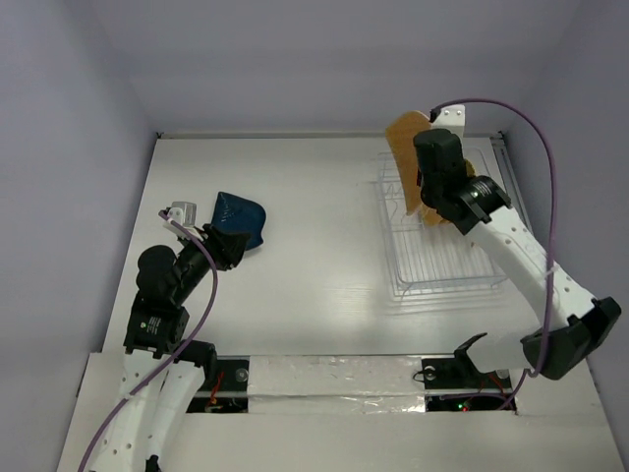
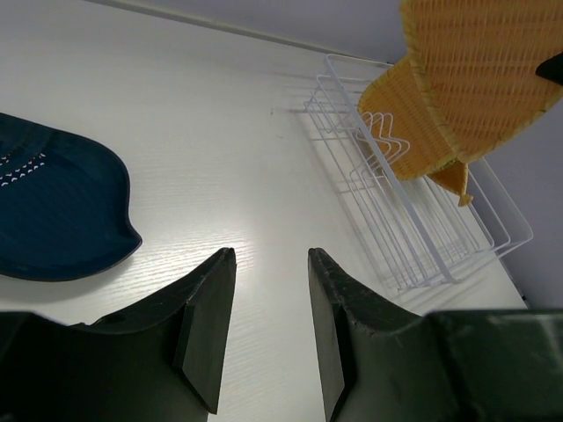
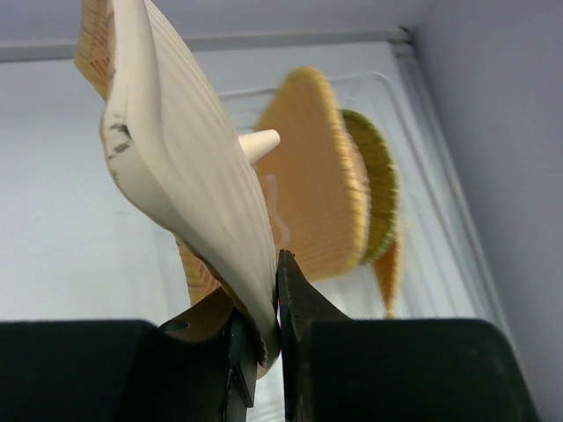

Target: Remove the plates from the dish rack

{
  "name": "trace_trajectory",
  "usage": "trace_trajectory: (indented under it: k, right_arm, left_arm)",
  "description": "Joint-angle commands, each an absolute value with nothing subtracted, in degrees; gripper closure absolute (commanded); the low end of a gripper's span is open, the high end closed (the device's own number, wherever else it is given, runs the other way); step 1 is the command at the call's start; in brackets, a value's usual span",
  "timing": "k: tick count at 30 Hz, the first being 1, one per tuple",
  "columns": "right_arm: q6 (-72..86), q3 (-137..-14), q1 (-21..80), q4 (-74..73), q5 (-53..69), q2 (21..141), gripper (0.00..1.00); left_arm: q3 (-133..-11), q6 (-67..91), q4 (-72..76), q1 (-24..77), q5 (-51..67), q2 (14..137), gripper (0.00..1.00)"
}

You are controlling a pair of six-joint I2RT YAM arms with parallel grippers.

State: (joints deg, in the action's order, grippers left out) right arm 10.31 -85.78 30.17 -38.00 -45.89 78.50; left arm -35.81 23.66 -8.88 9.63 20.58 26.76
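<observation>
R gripper [image 3: 269, 303] is clenched on the rim of 1 orange plate [image 1: 403, 147], jaws pinching its lower edge w/ the pale underside facing the wrist cam. The plate is held on edge, tilted, up over the far-left part of the dish rack [image 1: 442, 265], which sits at the far right of the table [image 1: 314, 285]. Behind it in the wrist view, 2 more plates stand upright in the rack: 1 orange [image 3: 317, 193], and 1 w/ a greenish rim [image 3: 378, 185] just beyond it, both blurred. L gripper [image 2: 271, 259] is released, jaws apart w/ nothing btwn them, hovering low over bare table on the left side. The dark blue plate [image 1: 239, 218] lies flat on the table just beside the L gripper, well apart from the rack.
</observation>
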Motion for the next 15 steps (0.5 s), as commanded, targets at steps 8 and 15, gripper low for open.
trace_trajectory:
  k: [8,15]
  right_arm:
    - [18.2,-76.3,35.9,-13.7,-5.0,79.6,1.00]
    - [27.3,-69.2,35.9,-2.2,5.3,85.2,1.00]
  left_arm:
    - [-35.8,23.8,-6.3,8.8,21.0,27.1,0.65]
    - [-35.8,23.8,-6.2,8.8,21.4,27.2,0.64]
